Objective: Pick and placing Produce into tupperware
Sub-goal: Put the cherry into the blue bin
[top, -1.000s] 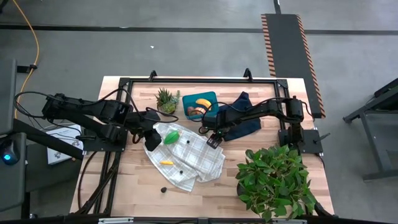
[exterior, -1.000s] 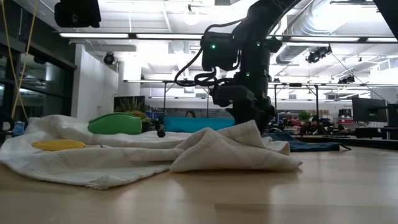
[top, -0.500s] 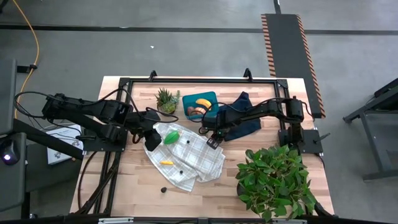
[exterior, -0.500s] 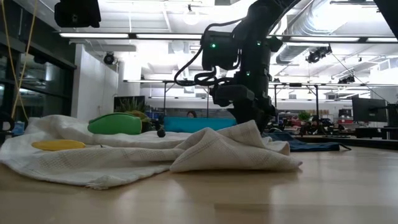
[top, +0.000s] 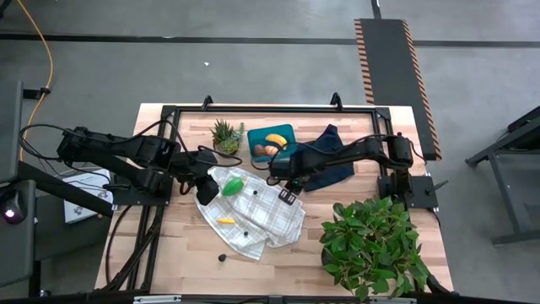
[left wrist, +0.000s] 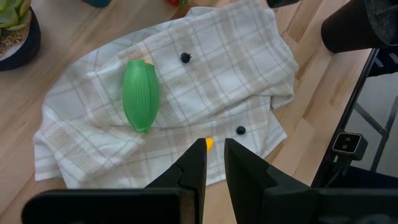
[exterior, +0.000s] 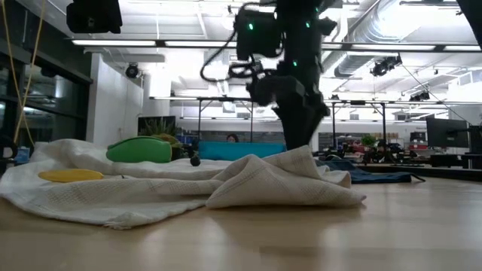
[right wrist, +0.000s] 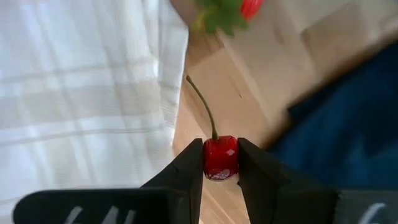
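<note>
While the tupperware is holding some produce, I am gripping a cherry in my right fingers; left fingers nearly closed, empty, several pieces waiting.

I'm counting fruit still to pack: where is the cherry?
The cherry is pinched in the right tool, raised between the checked cloth and the navy cloth.

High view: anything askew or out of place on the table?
The white checked cloth lies rumpled and skewed, a corner folded over in the low view. One small dark berry sits off it on the bare wooden table. The right gripper pinches a red cherry; the left gripper waits above the cloth.
</note>
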